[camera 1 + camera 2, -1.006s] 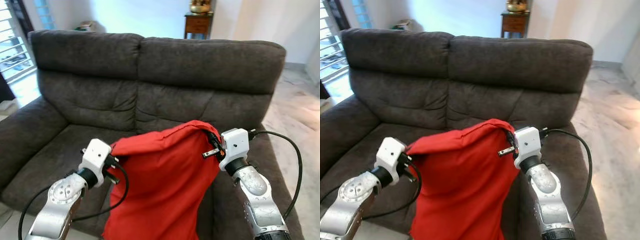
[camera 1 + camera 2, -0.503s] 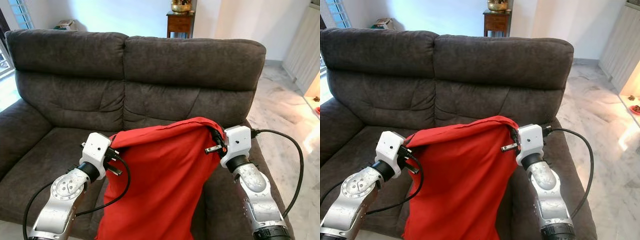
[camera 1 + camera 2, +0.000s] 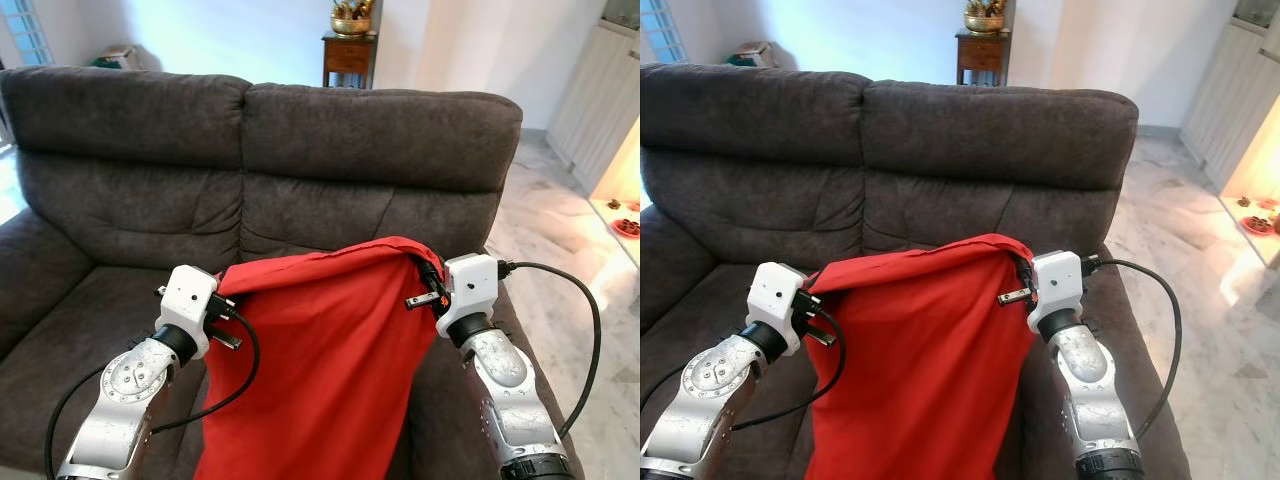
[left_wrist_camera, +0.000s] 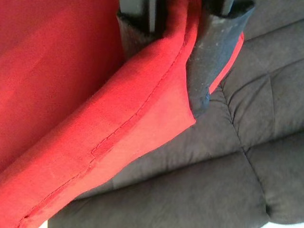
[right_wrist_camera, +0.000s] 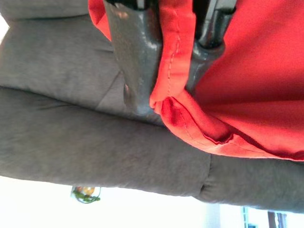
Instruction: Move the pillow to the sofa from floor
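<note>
Left eye view shows the carry step well along: the red pillow [image 3: 330, 370] is off the floor and hangs as a limp sheet of fabric between the two arms, in front of the dark grey sofa [image 3: 260, 170], with its top edge stretched roughly level and its body draping down past the front of the seat. Starting at the left, the left pincer [image 3: 228, 300] has its black fingers [image 4: 213, 52] clamped on the pillow's upper left corner; the left wrist view shows the seamed hem nipped between them, with sofa cushion beyond. Across the middle, the top hem runs slightly uphill towards the right, and the fabric covers much of the right-hand seat cushion from the camera. At the right, the right pincer [image 3: 428, 285] is likewise closed on the upper right corner, and the right wrist view shows the stitched edge bunched between its fingers [image 5: 137, 61], with the sofa's backrest behind. Behind the sofa a small wooden side table [image 3: 348, 55] with a brass bowl stands against the wall, and marble floor [image 3: 570, 230] runs off to the right; neither is in the way. My reading is that the lifting is finished and the placing is not yet begun. The next move calls for carrying both corners forward together over the seat, lowering so the hanging body lands on the cushion rather than sliding off its front edge, then opening both pincers.
</note>
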Controlling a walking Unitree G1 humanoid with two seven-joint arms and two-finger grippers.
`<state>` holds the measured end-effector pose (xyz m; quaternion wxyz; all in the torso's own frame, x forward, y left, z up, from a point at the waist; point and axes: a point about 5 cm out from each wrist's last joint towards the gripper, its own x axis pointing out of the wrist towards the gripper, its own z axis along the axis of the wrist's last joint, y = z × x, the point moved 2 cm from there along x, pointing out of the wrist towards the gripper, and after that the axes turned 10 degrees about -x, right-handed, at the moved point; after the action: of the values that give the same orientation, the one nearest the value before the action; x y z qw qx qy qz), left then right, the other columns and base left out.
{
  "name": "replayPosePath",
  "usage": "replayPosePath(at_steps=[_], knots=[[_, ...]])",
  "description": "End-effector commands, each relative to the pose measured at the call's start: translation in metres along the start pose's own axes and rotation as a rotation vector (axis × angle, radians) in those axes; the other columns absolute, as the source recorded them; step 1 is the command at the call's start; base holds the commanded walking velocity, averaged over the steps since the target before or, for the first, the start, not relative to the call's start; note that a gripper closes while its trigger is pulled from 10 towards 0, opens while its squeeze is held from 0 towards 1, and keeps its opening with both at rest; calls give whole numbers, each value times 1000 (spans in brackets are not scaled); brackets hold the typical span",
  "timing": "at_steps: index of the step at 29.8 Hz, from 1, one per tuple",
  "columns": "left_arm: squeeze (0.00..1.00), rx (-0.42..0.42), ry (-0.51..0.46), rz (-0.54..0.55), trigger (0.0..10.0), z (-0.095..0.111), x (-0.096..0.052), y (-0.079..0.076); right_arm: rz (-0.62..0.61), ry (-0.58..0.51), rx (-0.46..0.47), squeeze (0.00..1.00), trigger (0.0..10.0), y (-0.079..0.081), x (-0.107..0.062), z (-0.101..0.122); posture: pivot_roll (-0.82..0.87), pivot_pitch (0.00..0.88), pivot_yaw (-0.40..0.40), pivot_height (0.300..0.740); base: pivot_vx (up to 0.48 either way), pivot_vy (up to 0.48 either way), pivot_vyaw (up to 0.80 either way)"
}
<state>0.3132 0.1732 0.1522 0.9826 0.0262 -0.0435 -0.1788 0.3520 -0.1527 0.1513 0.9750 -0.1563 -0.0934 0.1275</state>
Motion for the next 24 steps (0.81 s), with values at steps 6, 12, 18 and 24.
replayPosePath(at_steps=[6,12,18,24], knots=[[0,16,-12,-5,10000,5,1,3,-53,-26,6,0,10000,-11,3,6,13,50,30,740,368,0,0],[0,4,42,-119,10000,-4,-1,-16,-76,-21,8,0,10000,-16,2,5,13,56,32,740,0,0,0],[0,31,29,-88,10000,-1,-1,-10,-46,-66,-10,0,10000,-15,7,13,17,61,30,740,0,0,0],[0,36,-27,-26,10000,15,4,6,-39,-197,-6,0,10000,-19,21,43,21,65,31,740,0,0,0]])
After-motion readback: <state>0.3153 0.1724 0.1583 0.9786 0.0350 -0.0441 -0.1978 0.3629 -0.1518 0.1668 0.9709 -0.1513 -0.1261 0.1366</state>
